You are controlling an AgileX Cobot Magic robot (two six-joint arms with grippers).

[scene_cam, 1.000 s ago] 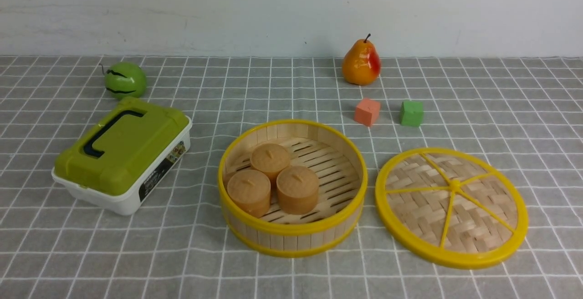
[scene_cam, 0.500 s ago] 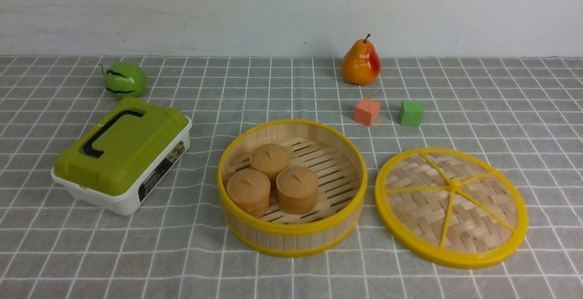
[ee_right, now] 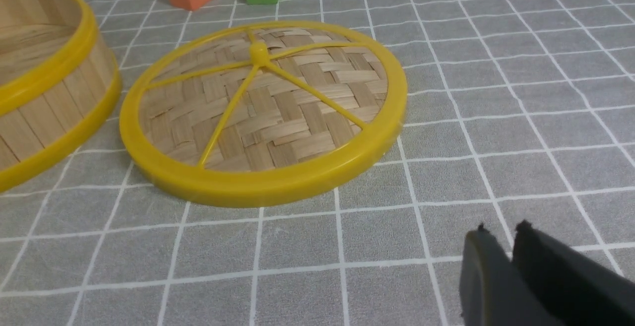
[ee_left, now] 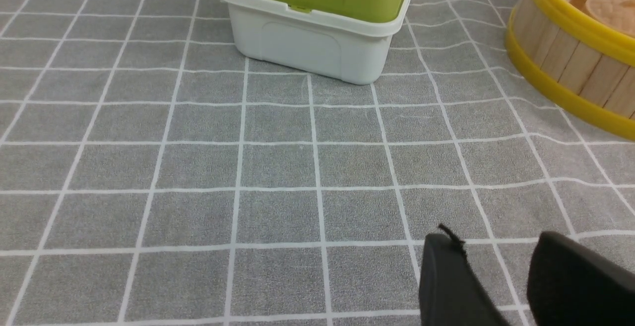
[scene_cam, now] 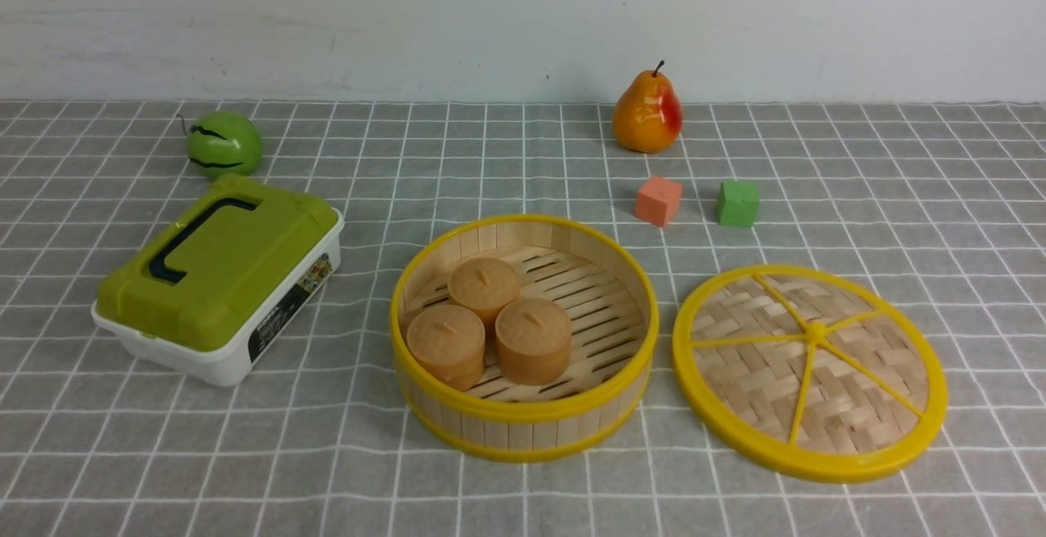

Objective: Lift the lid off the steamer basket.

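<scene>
On the desk's right (scene_cam: 981, 275), beside the open steamer basket (scene_cam: 523, 431), the round bamboo lid (scene_cam: 866, 382) lies flat, nearer the right arm; left jaws stand apart, right jaws slightly parted, both holding nothing

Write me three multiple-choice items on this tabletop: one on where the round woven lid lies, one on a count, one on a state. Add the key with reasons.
1. Where is the round woven lid?
A. On the steamer basket
B. On the table, right of the basket
C. On the green-topped box

2. How many small brown buns are in the basket?
A. Two
B. Five
C. Three

3. How is the green-topped box?
A. Closed
B. Open
C. Upside down

Key:
1 B: the round woven lid lies flat on the grid-lined cloth, right of the steamer basket.
2 C: one bun sits behind two others, and.
3 A: the green top sits on the white base of the box.
</scene>
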